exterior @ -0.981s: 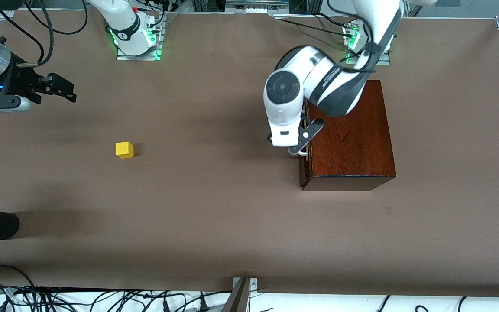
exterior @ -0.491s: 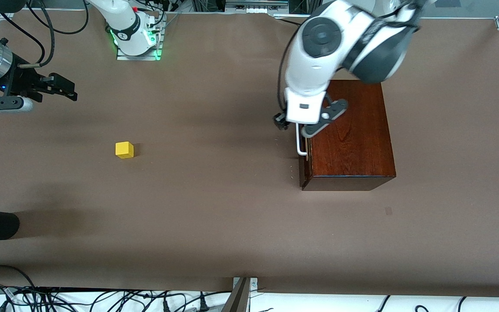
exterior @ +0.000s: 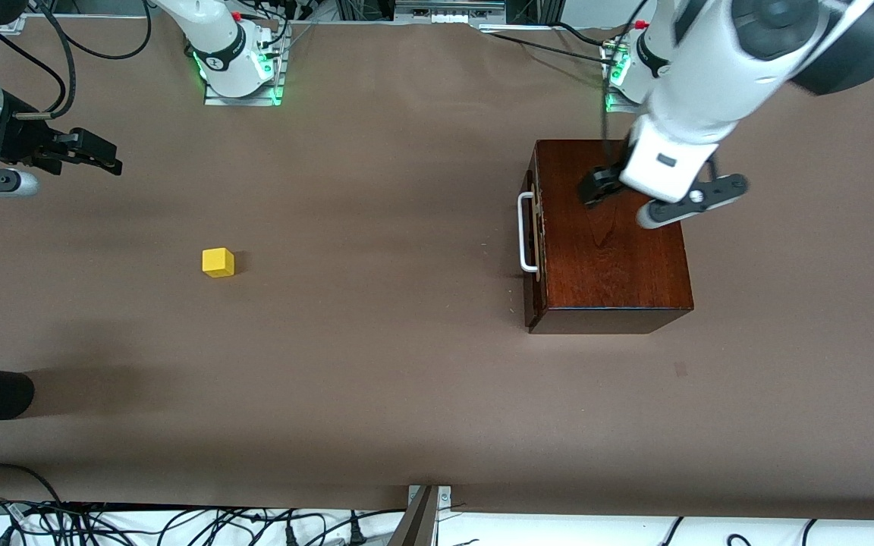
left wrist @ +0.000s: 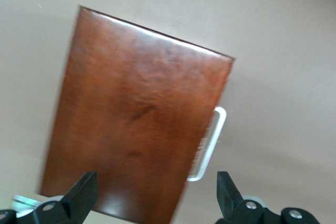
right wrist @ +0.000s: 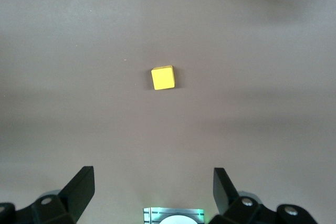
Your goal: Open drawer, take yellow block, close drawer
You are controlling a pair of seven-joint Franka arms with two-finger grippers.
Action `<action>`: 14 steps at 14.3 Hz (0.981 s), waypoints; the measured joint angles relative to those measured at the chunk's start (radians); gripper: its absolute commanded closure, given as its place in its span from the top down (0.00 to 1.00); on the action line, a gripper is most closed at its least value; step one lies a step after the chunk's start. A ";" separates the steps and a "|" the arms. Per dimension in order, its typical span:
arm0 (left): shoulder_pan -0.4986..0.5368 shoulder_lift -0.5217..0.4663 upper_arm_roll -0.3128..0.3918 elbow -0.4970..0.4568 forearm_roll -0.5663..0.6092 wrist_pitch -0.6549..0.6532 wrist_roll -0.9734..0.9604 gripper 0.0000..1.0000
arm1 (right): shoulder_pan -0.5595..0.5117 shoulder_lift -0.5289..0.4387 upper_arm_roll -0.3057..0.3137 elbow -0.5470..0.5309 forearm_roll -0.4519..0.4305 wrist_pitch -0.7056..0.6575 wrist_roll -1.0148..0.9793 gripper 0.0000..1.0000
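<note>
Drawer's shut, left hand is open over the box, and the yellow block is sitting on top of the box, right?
Not quite: the yellow block sits on the table toward the right arm's end, as the front view shows. The drawer is shut and the open left hand is over the box.

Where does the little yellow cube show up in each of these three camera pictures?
Front view: the yellow block lies on the bare brown table, toward the right arm's end, apart from the wooden box.
Left wrist view: not in it; only the box and its white handle show.
Right wrist view: the block lies below the open right claw, untouched.
Shared landmark: the brown table surface.
</note>
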 measured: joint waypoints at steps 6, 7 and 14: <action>0.040 -0.108 0.178 -0.077 0.000 -0.034 0.439 1.00 | 0.001 -0.001 0.000 0.022 0.000 0.000 0.003 1.00; 0.041 -0.118 0.204 -0.087 0.000 -0.034 0.493 1.00 | 0.002 0.000 0.001 0.023 0.000 -0.001 0.003 1.00; 0.059 -0.148 0.253 -0.129 0.000 -0.024 0.621 1.00 | 0.003 0.004 0.006 0.025 0.000 -0.001 0.003 1.00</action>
